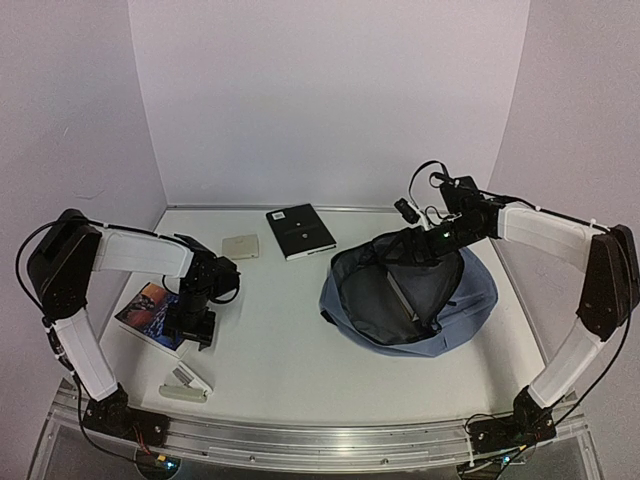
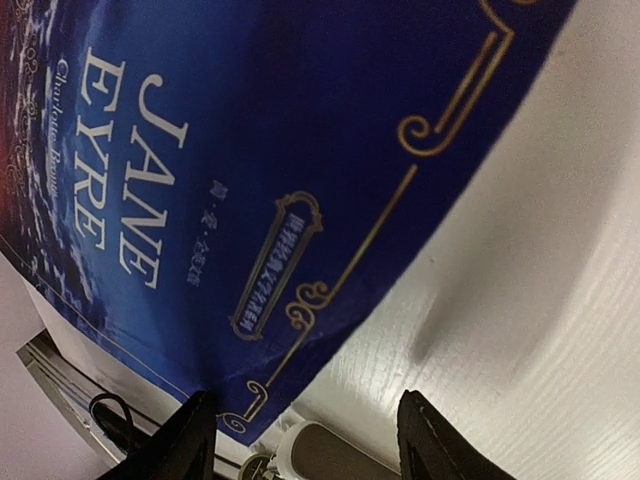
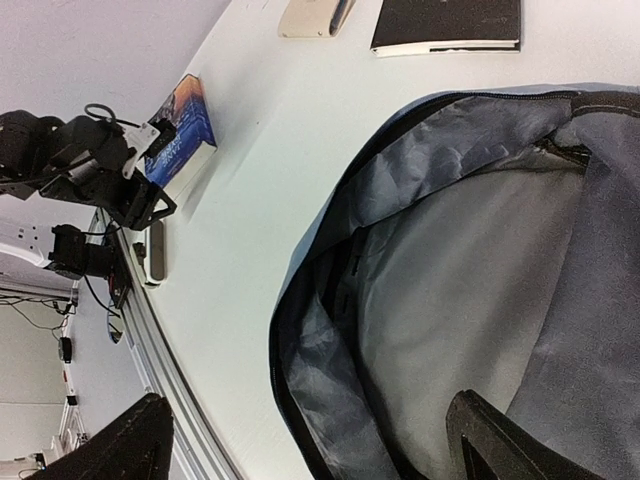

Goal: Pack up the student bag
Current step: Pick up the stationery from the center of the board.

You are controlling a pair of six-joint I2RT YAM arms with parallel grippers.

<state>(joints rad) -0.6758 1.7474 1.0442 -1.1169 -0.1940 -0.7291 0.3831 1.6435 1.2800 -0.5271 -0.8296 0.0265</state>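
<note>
The student bag (image 1: 470,305) lies at the right of the table, blue-grey, unzipped, its mouth gaping wide and the dark grey lining (image 3: 470,290) showing. My right gripper (image 1: 400,240) hovers over the bag's far rim. It is open, with its fingertips (image 3: 500,440) spread wide above the opening and nothing between them. A blue "Jane Eyre" book (image 2: 250,150) lies at the left. My left gripper (image 1: 195,325) sits low over the book's near corner. Its jaws are apart, one fingertip (image 2: 185,440) over the cover and the other over bare table.
A black book (image 1: 300,230) and a small beige pad (image 1: 240,246) lie at the back of the table. A white oblong case (image 1: 185,388) rests near the front left, just in front of the blue book's corner (image 2: 320,450). The metal rail (image 1: 320,440) runs along the near edge.
</note>
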